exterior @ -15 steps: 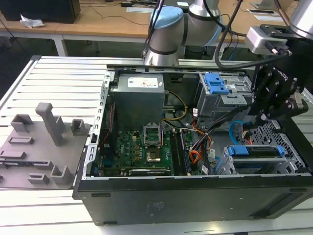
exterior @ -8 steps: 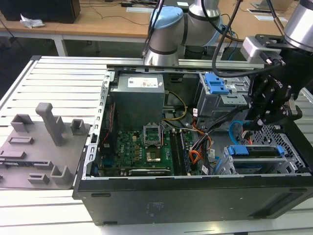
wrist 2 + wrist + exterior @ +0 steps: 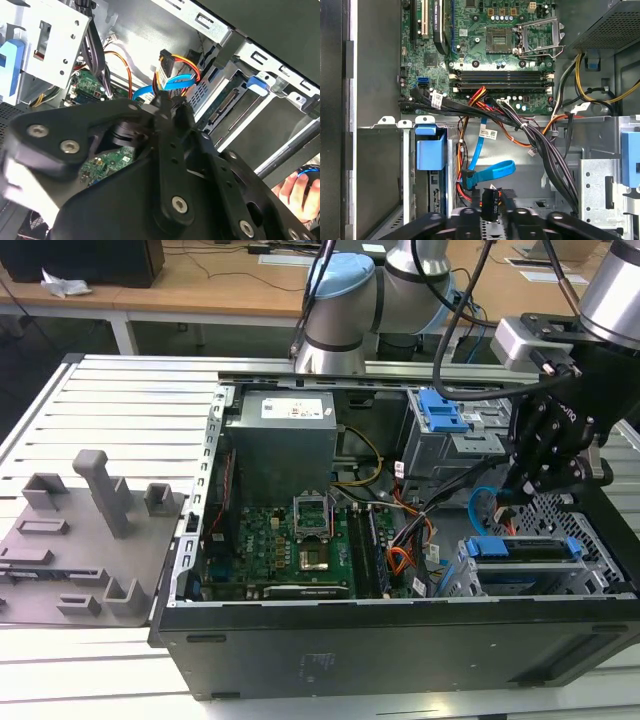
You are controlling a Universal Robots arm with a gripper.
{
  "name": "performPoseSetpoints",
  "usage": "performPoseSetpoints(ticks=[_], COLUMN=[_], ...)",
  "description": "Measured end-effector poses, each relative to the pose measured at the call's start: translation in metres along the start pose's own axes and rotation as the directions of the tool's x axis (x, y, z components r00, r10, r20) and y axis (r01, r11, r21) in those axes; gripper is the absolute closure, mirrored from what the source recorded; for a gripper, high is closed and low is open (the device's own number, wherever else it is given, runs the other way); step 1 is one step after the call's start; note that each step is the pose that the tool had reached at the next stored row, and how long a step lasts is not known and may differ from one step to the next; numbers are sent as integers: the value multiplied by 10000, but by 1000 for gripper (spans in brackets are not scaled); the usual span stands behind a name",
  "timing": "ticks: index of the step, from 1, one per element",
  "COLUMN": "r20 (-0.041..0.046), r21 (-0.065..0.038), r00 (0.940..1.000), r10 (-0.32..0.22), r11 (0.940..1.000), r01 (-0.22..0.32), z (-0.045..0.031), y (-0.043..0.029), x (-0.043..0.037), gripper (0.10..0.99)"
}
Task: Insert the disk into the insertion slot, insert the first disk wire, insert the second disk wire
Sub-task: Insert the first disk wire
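An open computer case (image 3: 400, 650) lies on the slatted counter (image 3: 130, 410); the disk (image 3: 525, 550) stands on edge in the insertion slot (image 3: 452, 580) at the near corner of the case on the exterior view's right, with the long blue edge of its carrier running across that view from left to right; in the second wrist view the disk's (image 3: 227, 102) connector edge faces the loose cables and the end effector (image 3: 171, 102); the end effector (image 3: 515, 492) hangs just beyond the far side of the slot, its fingers drawn close together on the black connector of the first disk wire (image 3: 490, 200), whose orange, yellow and black leads trail off toward the motherboard (image 3: 280, 540); the second disk wire (image 3: 492, 171), flat and light blue, curls in a loose loop just beside that connector, its own dark plug hanging free and not seated in the disk; a person's hand (image 3: 295, 187) rests near the case edge.
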State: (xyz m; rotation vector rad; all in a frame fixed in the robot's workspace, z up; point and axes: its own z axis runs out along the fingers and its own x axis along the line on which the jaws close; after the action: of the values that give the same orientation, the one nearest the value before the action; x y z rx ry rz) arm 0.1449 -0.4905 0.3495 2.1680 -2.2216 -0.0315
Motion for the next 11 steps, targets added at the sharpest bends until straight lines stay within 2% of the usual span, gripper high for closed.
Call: performPoseSetpoints(ticks=[2, 11], r20=[0, -2], r21=[0, 0], r00=[10000, 10000], r10=[0, 0], r11=[10000, 10000], r01=[0, 0], z=[0, 0], y=[0, 0], x=[0, 0], gripper=[918, 918])
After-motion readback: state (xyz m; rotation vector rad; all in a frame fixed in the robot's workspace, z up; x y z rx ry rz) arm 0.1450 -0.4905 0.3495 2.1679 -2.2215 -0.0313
